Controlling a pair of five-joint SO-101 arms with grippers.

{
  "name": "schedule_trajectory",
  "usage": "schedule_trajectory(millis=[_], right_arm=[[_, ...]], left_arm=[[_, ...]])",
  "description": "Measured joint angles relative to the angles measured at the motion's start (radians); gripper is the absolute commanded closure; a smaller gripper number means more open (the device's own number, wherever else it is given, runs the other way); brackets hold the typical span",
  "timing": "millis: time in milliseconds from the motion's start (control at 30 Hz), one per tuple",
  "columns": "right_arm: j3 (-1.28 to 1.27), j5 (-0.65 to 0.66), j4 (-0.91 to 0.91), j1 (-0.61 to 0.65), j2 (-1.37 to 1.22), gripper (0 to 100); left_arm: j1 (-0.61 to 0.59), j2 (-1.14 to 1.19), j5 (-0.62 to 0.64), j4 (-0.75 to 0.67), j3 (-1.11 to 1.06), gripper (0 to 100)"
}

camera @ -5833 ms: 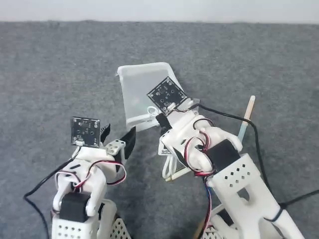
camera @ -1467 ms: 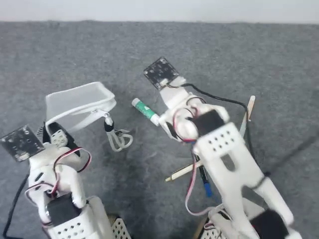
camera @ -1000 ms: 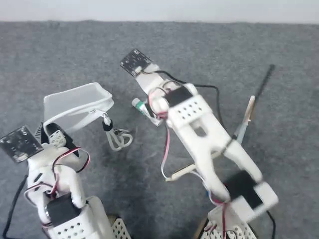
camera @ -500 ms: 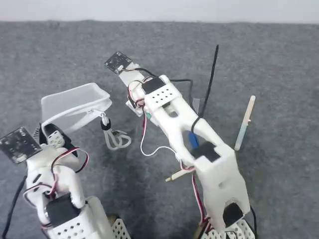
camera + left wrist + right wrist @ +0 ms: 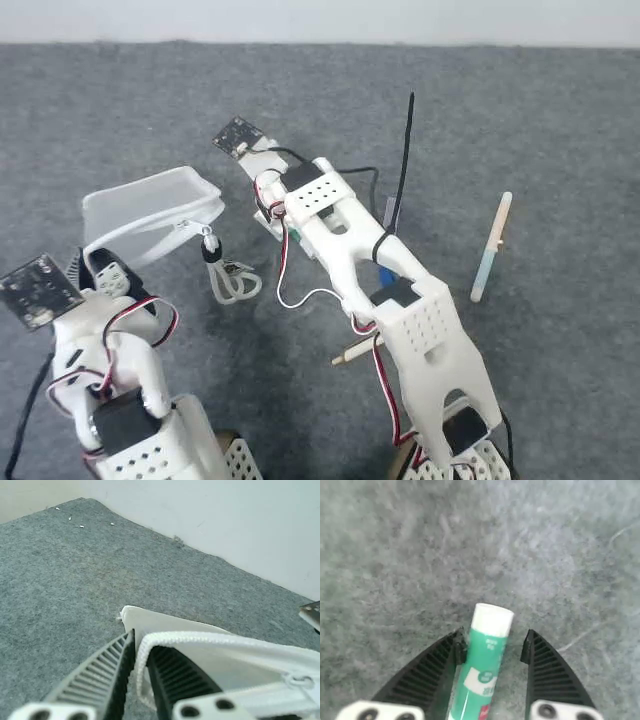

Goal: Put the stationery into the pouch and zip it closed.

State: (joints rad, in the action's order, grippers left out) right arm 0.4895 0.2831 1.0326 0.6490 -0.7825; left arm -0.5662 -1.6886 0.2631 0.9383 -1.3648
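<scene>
While fingers (image 5: 427, 672) straddle it, green glue stick (image 5: 482, 670) — white-capped, white pouch (image 5: 150, 205)

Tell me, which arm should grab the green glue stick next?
The right one. The right tool is open around the glue stick, ready to close on it. The left tool is busy, clamped on the pouch rim.

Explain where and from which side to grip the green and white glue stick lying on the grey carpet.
Across its green barrel, just behind the white cap, from straight above: the glue stick lies flat, and the open right hand straddles it.
</scene>
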Motion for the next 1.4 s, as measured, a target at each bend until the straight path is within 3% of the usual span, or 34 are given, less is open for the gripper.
schedule_trajectory(millis=[167,733,1033,1400], right_arm=[[0.000,0.000,0.000,0.000,0.000,94.3],[0.020,0.000,0.169,-0.006,0.002,99.3],[0.018,-0.060,0.338,-0.017,0.054,99.3],[0.018,-0.083,0.647,-0.041,0.298,99.2]], left_arm=[[0.000,0.000,0.000,0.000,0.000,99],[0.000,0.000,0.000,0.000,0.000,99],[0.000,0.000,0.000,0.000,0.000,99],[0.021,0.000,0.000,0.000,0.000,99]])
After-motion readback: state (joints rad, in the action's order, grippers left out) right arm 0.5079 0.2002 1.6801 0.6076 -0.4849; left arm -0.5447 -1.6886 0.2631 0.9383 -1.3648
